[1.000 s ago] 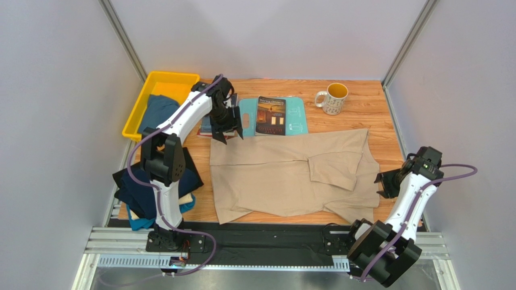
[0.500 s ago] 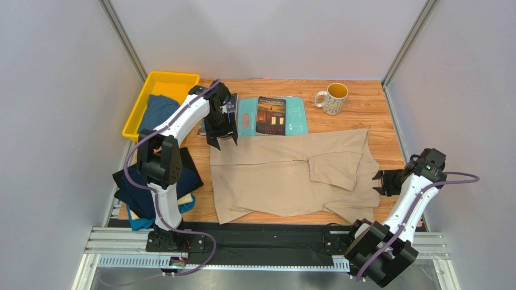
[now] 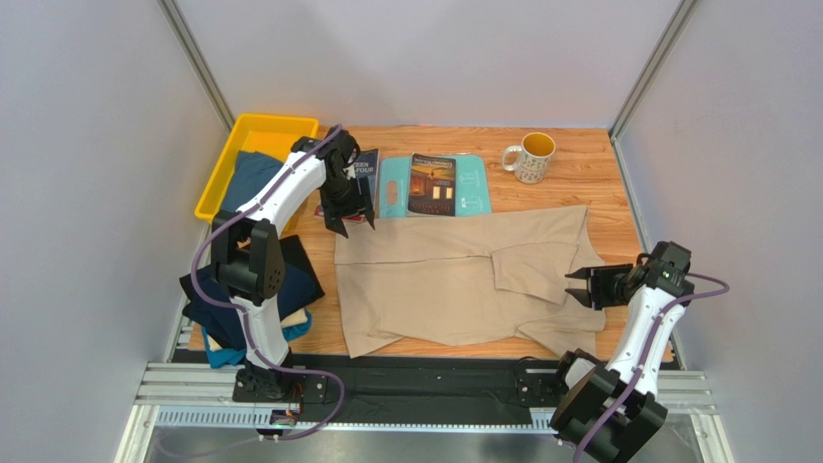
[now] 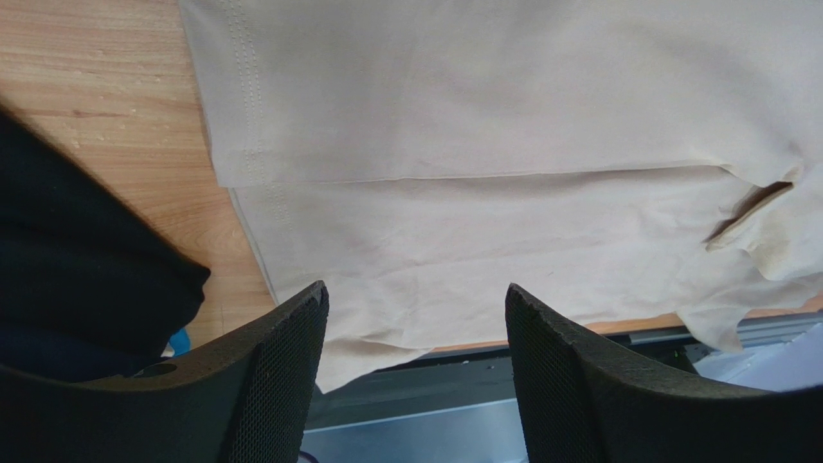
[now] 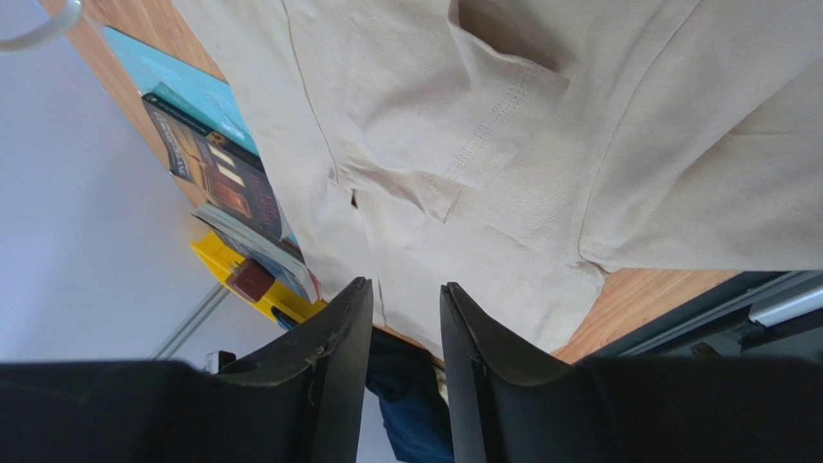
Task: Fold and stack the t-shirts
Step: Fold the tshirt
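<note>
A large beige t-shirt (image 3: 464,280) lies spread flat across the middle of the table, one sleeve folded over its right half. My left gripper (image 3: 348,214) hovers at its far left corner, jaws wide open and empty; the left wrist view shows the beige t-shirt (image 4: 502,145) below the left gripper (image 4: 415,301). My right gripper (image 3: 582,287) reaches over the shirt's right edge, jaws a narrow gap apart with nothing between them. From the right wrist, the right gripper (image 5: 406,289) looks along the beige t-shirt (image 5: 502,145). Dark navy and teal t-shirts (image 3: 246,299) are piled at the left edge.
A yellow bin (image 3: 280,125) at the far left holds a dusty blue shirt (image 3: 253,174). A light-teal board (image 3: 473,193) carries a dark book (image 3: 432,183); another book (image 3: 362,166) lies beside my left gripper. A mug (image 3: 529,156) stands at the far right.
My left gripper has drifted left, toward the shirt's far left corner. My right gripper has swung left, from beside the shirt to over its right edge.
</note>
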